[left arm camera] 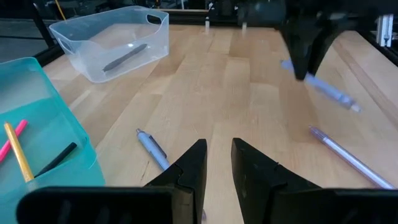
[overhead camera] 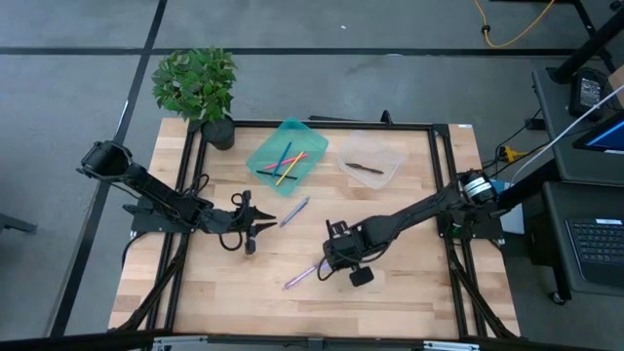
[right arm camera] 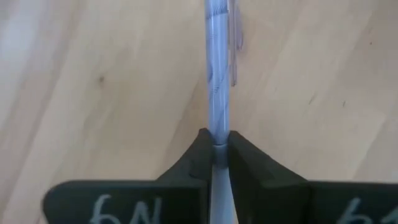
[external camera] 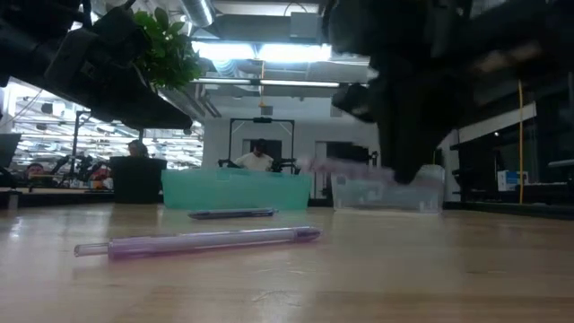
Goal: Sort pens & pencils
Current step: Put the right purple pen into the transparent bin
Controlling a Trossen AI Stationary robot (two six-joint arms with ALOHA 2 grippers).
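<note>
My right gripper (overhead camera: 334, 257) hangs over the table's middle, shut on a lavender pen (left arm camera: 323, 90) lifted off the wood. A second lavender pen (overhead camera: 300, 278) lies flat on the table near the front, below that gripper. A third, bluish-lavender pen (overhead camera: 295, 212) lies flat just ahead of my left gripper (left arm camera: 217, 168), which stands open at the centre left with nothing between its fingers. The teal tray (overhead camera: 261, 154) holds pink, yellow, blue and black sticks. The clear bin (overhead camera: 393, 156) holds a dark one (overhead camera: 367, 169). My right gripper pinches the lavender pen's barrel (right arm camera: 217, 118) between its two fingers, near one end of the pen. The fingers (left arm camera: 303, 65) come steeply from above. Most of the pen sticks out to one side, slightly tilted and clear of the table.
A potted plant (overhead camera: 200, 88) stands at the far left corner. A black frame (overhead camera: 322, 125) runs round the wooden top. Bare wood lies along the table's near edge and at the right. People sit in the room beyond the far edge.
</note>
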